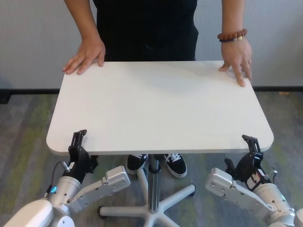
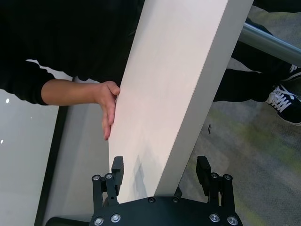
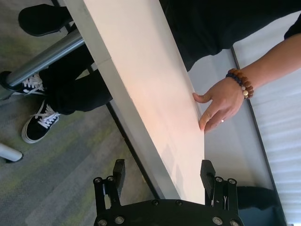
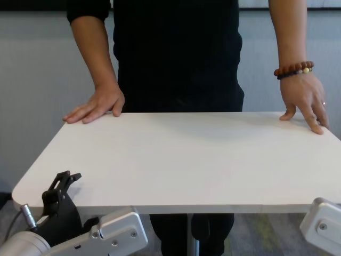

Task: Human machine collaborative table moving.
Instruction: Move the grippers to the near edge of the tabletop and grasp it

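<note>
Both grippers, left gripper [image 1: 78, 142] and right gripper [image 1: 251, 145], have jaws wide open around the near edge of the white worktop [image 1: 156, 109], at 7 and 5 o'clock. Carpet [image 1: 28, 123] lies open all around.

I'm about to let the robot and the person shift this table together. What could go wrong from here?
1. Both robot hands, left hand and right hand, straddle the tabletop edge with jaws open; moving now, they might slip off.
2. The person's hands only rest flat on the far edge, so a sudden push could catch their fingers.
3. The person's sneakers stand near the wheeled base, which could roll onto them.
</note>
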You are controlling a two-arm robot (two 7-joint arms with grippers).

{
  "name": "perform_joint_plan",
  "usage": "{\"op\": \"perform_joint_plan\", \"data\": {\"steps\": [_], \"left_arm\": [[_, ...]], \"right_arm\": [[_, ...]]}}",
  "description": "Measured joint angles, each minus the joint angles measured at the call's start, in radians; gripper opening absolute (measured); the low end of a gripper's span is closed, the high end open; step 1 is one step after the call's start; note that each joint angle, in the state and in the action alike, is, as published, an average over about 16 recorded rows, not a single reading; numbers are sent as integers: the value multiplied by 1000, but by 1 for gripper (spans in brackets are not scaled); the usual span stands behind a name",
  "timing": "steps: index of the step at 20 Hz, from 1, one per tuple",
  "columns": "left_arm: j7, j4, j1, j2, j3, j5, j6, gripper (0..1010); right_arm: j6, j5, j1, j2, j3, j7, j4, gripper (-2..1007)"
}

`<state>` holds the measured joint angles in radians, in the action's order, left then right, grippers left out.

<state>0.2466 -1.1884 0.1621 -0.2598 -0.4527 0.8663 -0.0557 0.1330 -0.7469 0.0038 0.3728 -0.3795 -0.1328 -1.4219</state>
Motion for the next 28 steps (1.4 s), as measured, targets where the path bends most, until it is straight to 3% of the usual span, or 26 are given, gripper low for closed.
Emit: {"op": "perform_joint_plan", "data": {"steps": [28], "left_arm": [[0, 0, 0, 0, 0, 0, 0, 1000]], "right_arm": [[-56, -34, 89, -73, 51, 1, 148, 1005]]}}
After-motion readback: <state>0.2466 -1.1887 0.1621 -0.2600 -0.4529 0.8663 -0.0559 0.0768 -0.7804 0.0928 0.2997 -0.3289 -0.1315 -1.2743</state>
